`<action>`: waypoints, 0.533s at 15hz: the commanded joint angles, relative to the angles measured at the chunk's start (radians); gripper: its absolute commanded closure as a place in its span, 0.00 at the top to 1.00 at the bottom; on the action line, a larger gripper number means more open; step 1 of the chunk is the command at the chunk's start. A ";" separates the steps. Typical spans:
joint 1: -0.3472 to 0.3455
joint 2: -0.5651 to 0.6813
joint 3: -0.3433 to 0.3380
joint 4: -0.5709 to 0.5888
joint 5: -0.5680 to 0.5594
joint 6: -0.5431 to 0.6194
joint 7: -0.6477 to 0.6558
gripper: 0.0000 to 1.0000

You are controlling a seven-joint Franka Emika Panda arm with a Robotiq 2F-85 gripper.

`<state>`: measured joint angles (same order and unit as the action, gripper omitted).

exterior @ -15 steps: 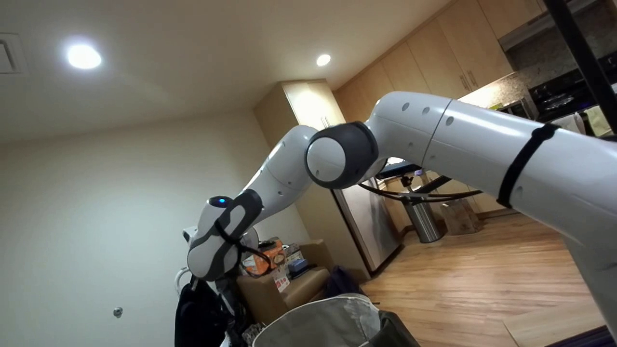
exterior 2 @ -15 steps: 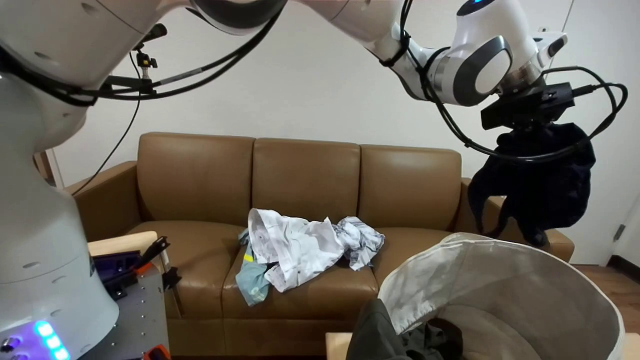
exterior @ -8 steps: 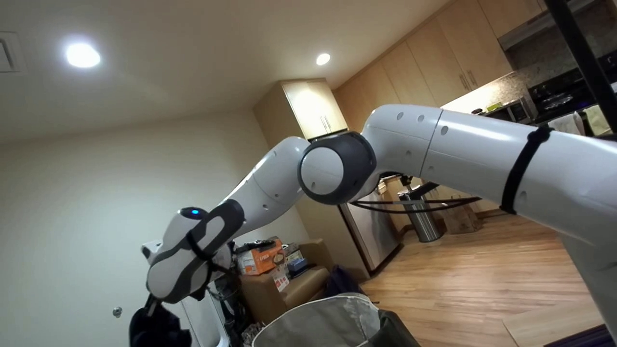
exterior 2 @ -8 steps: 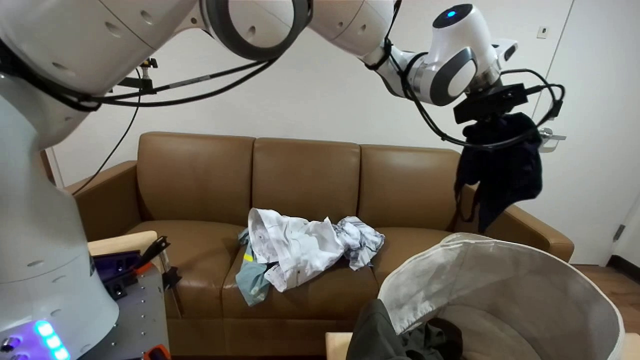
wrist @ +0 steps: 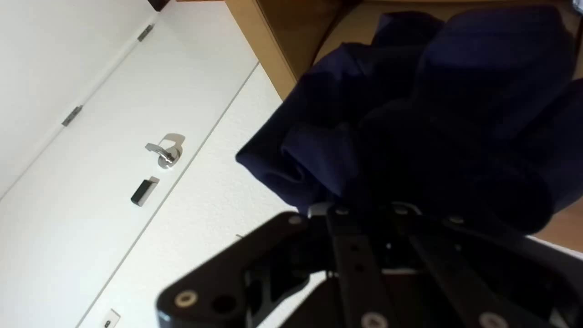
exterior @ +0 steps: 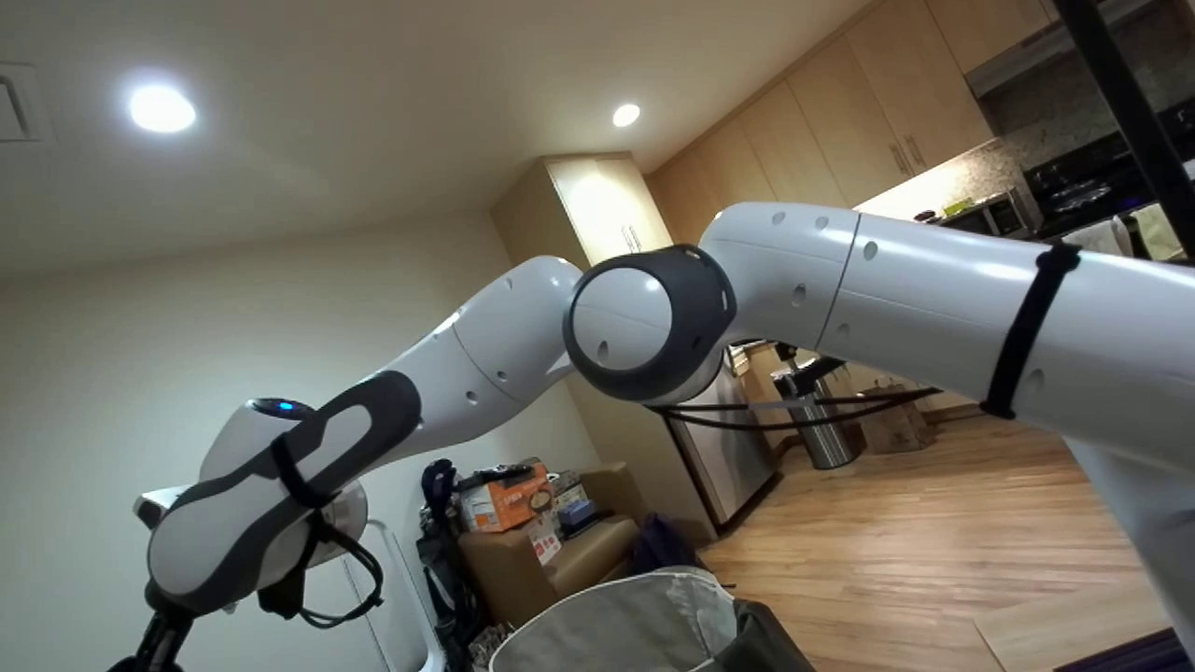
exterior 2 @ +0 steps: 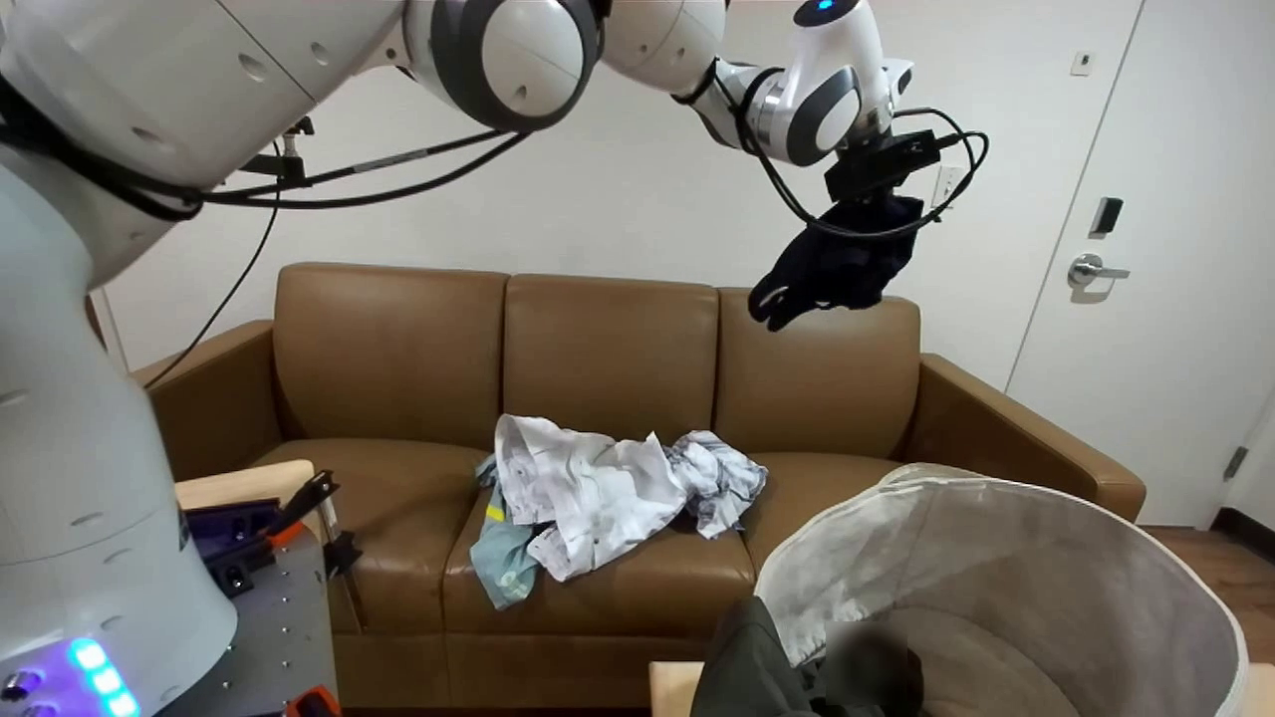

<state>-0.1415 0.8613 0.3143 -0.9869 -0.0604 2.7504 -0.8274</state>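
Clerk: Since the entry starts with the gripper (wrist: 368, 212), how do its jaws stand?

Keeper: Clamped on one dark blue cloth (exterior 2: 842, 261); in the wrist view the grip sinks into bunched fabric, partly lost in shadow.

Clerk: Lie of the cloth from the jaws?

Keeper: Below them, in mid-air. Longer axis, in an exterior view: slantwise down from the jaws toward that view's left, loose ends lowest. Backdrop: sofa (exterior 2: 608, 358), brown, one; gap between the two, cannot be told.

Clerk: From the basket?

Keeper: Basket (exterior 2: 1046, 548), one, open-topped: rim lower than the cloth and toward the same view's right; the two well apart.

Clerk: Arm and pose?

Keeper: Arm (exterior: 504, 345), one, white. Elbow bent and high in an exterior view; forearm sloping down to the wrist, gripper aimed downward, its tip cut off by the lower edge there.

Clerk: Other stock?

Keeper: White garment (exterior 2: 608, 498), one, crumpled on the sofa's middle seat, partly over a grey-blue garment (exterior 2: 501, 563).
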 commanded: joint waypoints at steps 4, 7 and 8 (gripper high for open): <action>0.017 0.017 0.036 -0.064 0.065 0.051 -0.033 0.08; 0.004 0.042 0.158 -0.147 0.092 0.091 -0.088 0.08; 0.000 0.052 0.197 -0.175 0.100 0.090 -0.101 0.08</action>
<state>-0.1173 0.8974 0.4028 -1.0896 -0.0017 2.7964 -0.8497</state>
